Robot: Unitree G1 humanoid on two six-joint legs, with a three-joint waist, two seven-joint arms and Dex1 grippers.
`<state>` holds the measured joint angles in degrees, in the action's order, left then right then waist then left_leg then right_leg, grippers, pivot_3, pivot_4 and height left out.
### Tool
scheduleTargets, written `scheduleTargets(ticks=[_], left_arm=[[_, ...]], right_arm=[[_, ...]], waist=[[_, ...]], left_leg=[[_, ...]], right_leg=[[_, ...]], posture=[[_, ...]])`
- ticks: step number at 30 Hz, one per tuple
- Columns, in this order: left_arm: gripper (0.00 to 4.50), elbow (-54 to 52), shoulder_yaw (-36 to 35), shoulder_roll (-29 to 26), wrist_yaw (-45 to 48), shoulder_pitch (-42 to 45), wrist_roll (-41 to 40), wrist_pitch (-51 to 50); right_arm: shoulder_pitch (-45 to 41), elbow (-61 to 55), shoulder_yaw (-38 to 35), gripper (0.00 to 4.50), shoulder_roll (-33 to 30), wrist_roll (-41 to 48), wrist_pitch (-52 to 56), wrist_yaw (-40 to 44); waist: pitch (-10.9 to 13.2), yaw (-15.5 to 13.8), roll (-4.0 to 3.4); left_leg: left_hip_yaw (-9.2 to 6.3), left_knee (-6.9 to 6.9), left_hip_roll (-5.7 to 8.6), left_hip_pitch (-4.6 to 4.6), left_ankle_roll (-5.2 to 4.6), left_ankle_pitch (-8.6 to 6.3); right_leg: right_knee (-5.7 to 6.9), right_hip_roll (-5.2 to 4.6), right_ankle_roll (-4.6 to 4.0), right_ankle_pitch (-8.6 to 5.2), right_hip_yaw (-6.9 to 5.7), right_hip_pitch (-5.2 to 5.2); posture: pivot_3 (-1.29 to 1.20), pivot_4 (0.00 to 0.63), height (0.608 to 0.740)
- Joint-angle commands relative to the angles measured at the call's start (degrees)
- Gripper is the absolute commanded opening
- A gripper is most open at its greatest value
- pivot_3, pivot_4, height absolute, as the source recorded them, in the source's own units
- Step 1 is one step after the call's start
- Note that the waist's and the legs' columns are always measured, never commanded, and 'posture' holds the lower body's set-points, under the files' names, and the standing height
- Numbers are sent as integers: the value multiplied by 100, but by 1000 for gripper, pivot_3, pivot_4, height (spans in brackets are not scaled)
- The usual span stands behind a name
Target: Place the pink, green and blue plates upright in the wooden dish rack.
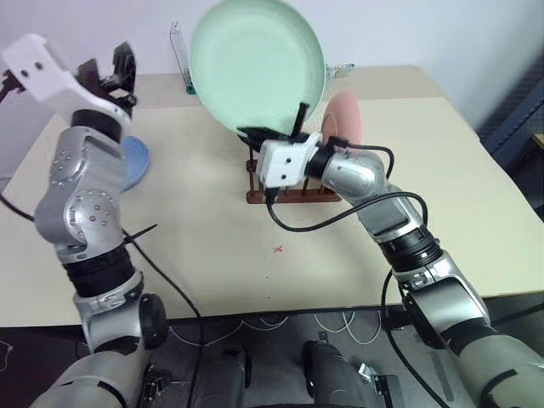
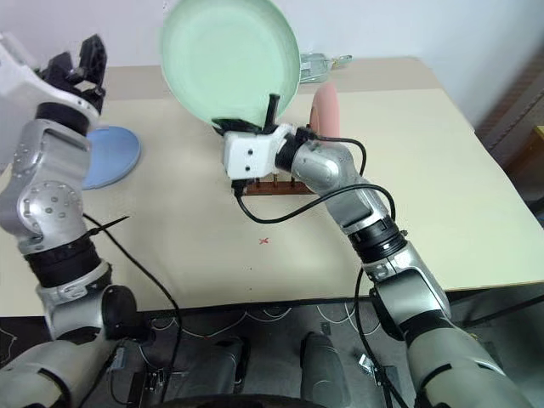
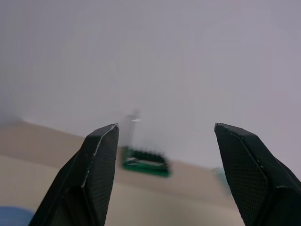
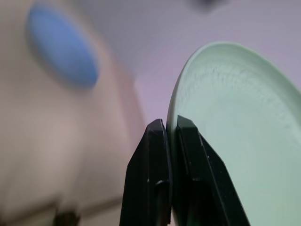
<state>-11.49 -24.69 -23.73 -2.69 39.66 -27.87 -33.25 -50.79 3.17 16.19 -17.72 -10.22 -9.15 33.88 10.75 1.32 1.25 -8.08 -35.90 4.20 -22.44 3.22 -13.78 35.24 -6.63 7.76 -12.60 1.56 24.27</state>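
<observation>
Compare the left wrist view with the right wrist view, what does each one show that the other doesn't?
Left wrist only: the left pincer open with nothing between its fingers, and a green tray far back on the table.

Right wrist only: the right pincer shut on the rim of the green plate.

Both: the blue plate lying flat on the table, though just a sliver of it in the left wrist view.

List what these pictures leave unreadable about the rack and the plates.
- Wooden dish rack: pegs and free slots hidden by the right gripper and green plate, eye views.
- Pink plate: its seating in the rack is covered by the arm.
- Blue plate: partly behind the left arm.
</observation>
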Motion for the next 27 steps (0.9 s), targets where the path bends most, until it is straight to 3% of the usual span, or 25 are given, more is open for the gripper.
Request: scheduleTargets(ticks=[1,4,7,11,16,27], left_arm=[[3360,84,585,-697,791,-759,755,476],[3360,-58,993,-864,1474,-1438,853,785],[3360,-262,1076,-601,1953,-1992,557,987],[3360,-615,1368,-492,2573,-2603,387,989],[3360,-767,1480,-354,2818,-2765,230,879],[3360,-884,1628,-167,2874,-2750,266,767]], right_arm=[[277,-1286,-591,0,396,1805,1487,335],[430,-1979,-1003,0,719,3061,2908,143],[568,-2315,-1388,0,973,4105,4057,-229],[670,-2335,-2060,0,1403,5092,5042,-1195],[593,-2050,-2724,0,1717,5857,5492,-2062],[327,-1262,-3206,0,1974,6319,5410,-3042]], waist=[[0,-3,-4],[1,-55,-6],[1,-64,-5],[-1,-26,-8],[2,-26,-16],[1,-14,-20]], left_leg=[[-1,2,-1,1,-1,-1],[-5,2,1,0,-22,-13],[-10,0,0,-2,-26,-15],[-8,7,-5,2,-26,-16],[-4,13,-7,1,-26,-15],[1,14,-7,1,-28,-15]], right_leg=[[1,1,0,0,0,-1],[2,0,-3,1,0,-1],[1,-1,-13,7,-1,-1],[4,0,-16,9,-2,5],[10,2,-19,10,-1,15],[10,2,-18,10,-1,15]], posture=[[0,150,740],[0,150,740],[0,150,740],[0,150,740],[0,150,740],[0,150,740]])
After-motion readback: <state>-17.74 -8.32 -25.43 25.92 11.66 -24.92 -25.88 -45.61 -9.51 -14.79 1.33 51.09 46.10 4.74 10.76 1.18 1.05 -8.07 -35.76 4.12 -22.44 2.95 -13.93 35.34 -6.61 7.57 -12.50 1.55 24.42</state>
